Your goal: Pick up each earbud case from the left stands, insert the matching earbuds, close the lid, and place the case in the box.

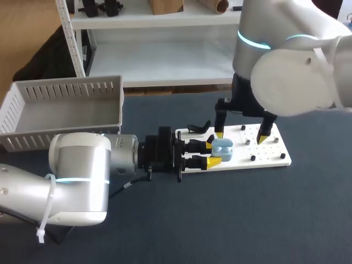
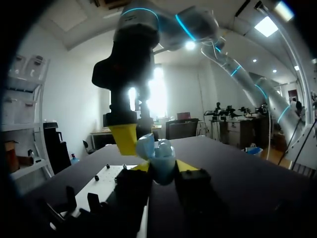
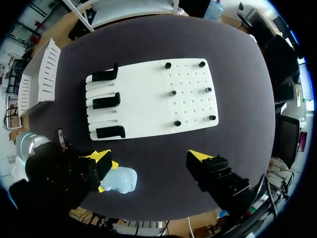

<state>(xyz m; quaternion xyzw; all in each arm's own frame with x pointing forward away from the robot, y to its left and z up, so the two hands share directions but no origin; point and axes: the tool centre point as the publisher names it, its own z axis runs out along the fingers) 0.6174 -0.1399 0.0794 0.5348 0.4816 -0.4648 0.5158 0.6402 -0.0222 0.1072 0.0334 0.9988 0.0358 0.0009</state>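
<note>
Gripping the pale blue earbud case (image 1: 223, 148) from two sides with its yellow tips, the left gripper (image 1: 213, 154) held it off the surface, close to the stand end of the white pegboard (image 1: 272, 157). Seen from the left wrist, the earbud case (image 2: 159, 158) sat upright between the left gripper (image 2: 163, 171) fingers, and its lid looked tipped open, though I could not be sure. The right gripper (image 1: 241, 135) hung above the pegboard with its fingers spread wide and nothing between them; one fingertip (image 2: 124, 139) stood just beside the case. From the right wrist, three black stands (image 3: 106, 100) lined one end of the pegboard (image 3: 148, 104) and small black pegs (image 3: 173, 92) dotted the other. The white slatted box (image 1: 66, 110) sat on the dark table (image 1: 275, 220), well apart from the case.
</note>
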